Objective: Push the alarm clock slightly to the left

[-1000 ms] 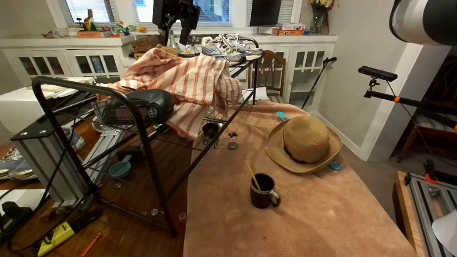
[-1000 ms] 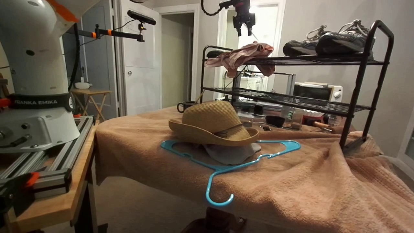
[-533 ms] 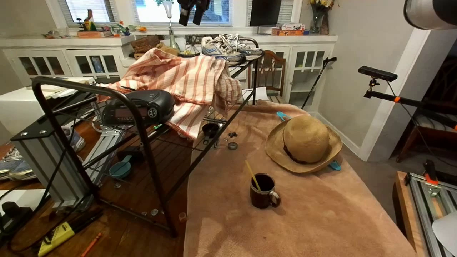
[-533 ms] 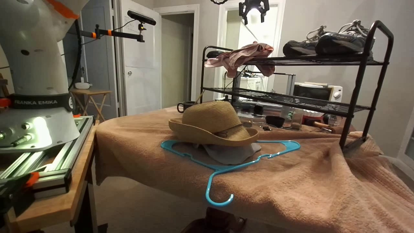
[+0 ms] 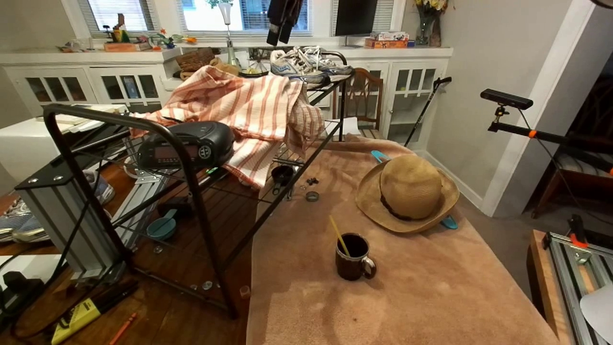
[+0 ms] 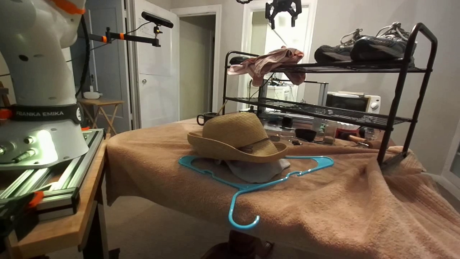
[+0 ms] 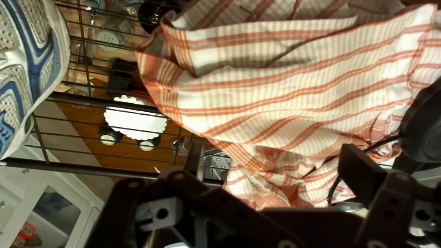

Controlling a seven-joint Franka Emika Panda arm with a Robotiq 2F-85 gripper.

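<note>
The black alarm clock (image 5: 215, 134) sits on the rack's top shelf (image 5: 115, 114), at the end near the camera in an exterior view, beside a striped cloth (image 5: 239, 103). Its dark display faces the rack's end bar, which partly covers it. It shows small behind the cloth in an exterior view (image 6: 238, 59) and partly at the right edge of the wrist view (image 7: 422, 127). My gripper (image 6: 283, 25) is open and empty, in the air above the rack and cloth, apart from the clock. The wrist view shows its fingers (image 7: 274, 151) wide apart, the cloth below between them.
Sneakers (image 6: 377, 50) stand at the shelf's other end. Below are a straw hat (image 5: 411, 187), a brown mug (image 5: 352, 263) with a yellow stick, and a blue hanger (image 6: 244, 187) on a tan blanket. A camera arm (image 5: 541, 132) juts into the room.
My gripper has moved up and rightward in both exterior views, and its wrist has turned, so its fingers now look wider apart in one exterior view, closer in another. The clock has not moved.
</note>
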